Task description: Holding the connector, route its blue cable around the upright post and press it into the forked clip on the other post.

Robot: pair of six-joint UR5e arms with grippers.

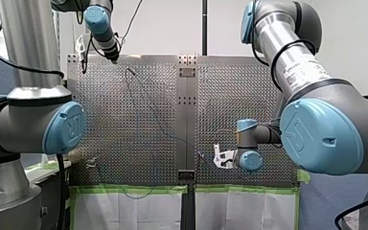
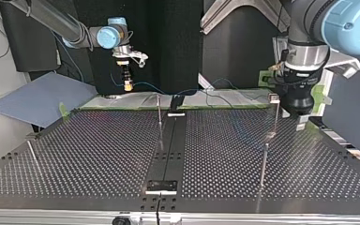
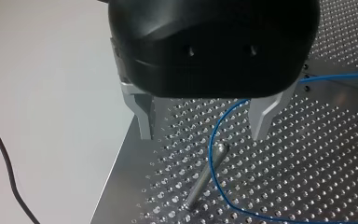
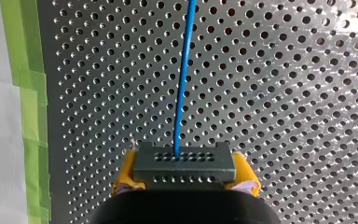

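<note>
My right gripper [image 4: 185, 173] has its yellow pads shut on a dark grey connector [image 4: 184, 161], and the blue cable [image 4: 182, 79] runs straight out of it over the perforated plate. In the top view that gripper [image 2: 128, 86] hangs above the far edge at the left. My left gripper [image 3: 203, 135] is open, its metal fingers [image 3: 144, 119] straddling the space above a round-tipped upright post [image 3: 207, 175]. The blue cable [image 3: 212, 154] curves around this post without touching the fingers. In the top view a thin post with a small blocky head [image 2: 274, 98] stands beside my left gripper [image 2: 302, 123].
More thin posts stand on the plate [image 2: 264, 161], [image 2: 159, 110], [image 2: 32, 152]. A dark centre strip [image 2: 168, 145] splits the table. Green tape [image 4: 25, 93] lines the plate's edge near my right gripper. A table corner lies just beside my left gripper.
</note>
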